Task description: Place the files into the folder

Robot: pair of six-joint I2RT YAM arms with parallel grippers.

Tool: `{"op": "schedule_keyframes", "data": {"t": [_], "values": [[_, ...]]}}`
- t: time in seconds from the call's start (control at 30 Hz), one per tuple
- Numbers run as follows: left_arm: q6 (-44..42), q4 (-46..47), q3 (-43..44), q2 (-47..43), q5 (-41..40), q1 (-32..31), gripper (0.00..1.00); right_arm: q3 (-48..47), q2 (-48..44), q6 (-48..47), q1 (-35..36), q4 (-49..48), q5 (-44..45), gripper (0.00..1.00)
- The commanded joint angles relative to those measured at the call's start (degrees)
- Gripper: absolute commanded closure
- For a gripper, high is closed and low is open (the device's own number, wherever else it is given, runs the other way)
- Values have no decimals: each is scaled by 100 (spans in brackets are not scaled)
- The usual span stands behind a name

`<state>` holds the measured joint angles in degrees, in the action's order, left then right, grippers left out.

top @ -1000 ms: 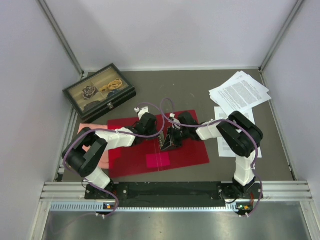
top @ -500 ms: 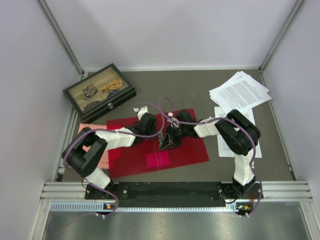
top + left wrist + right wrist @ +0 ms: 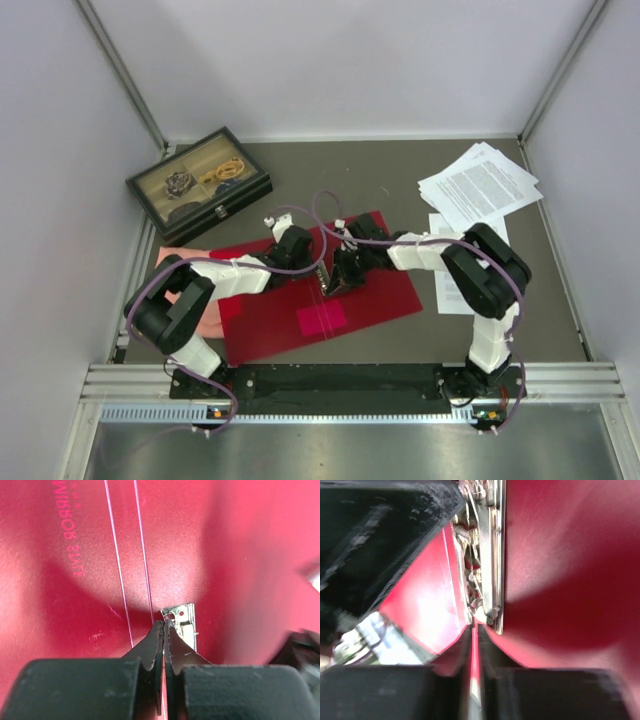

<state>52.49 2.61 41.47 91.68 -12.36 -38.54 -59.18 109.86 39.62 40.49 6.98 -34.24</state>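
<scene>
- The folder [image 3: 390, 290] is lying open and flat in the middle of the grey table [image 3: 330, 180]. It is a glossy red plastic rectangle turned slightly askew, with two thin creases running down its spine.
- A small shiny metal clip [image 3: 181, 620] is sitting at the spine, and a pink square sticker [image 3: 322, 318] is showing nearer the arms.
- The files [image 3: 480, 185], white sheets dense with black print, are lying fanned at the table's far right, well apart from the folder.
- The left gripper [image 3: 164, 627] is pressing its black fingers together, with the tips touching the clip's far end.
- The right gripper [image 3: 472, 630] is opening to a thin slit at the clip's spring. Whether it is pinching anything, I cannot tell.
</scene>
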Motion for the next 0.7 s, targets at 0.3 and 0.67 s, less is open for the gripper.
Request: {"op": "schedule_keyframes", "data": {"t": [0.3,0.67], "values": [[981,-1228,-245,8,621,-118,100,1031,-1486,-341,-59,-653,1009,52],[1756,-1052,-412,60,577,-118,100,1654,-1099,248,91,-2481,524,68]]}}
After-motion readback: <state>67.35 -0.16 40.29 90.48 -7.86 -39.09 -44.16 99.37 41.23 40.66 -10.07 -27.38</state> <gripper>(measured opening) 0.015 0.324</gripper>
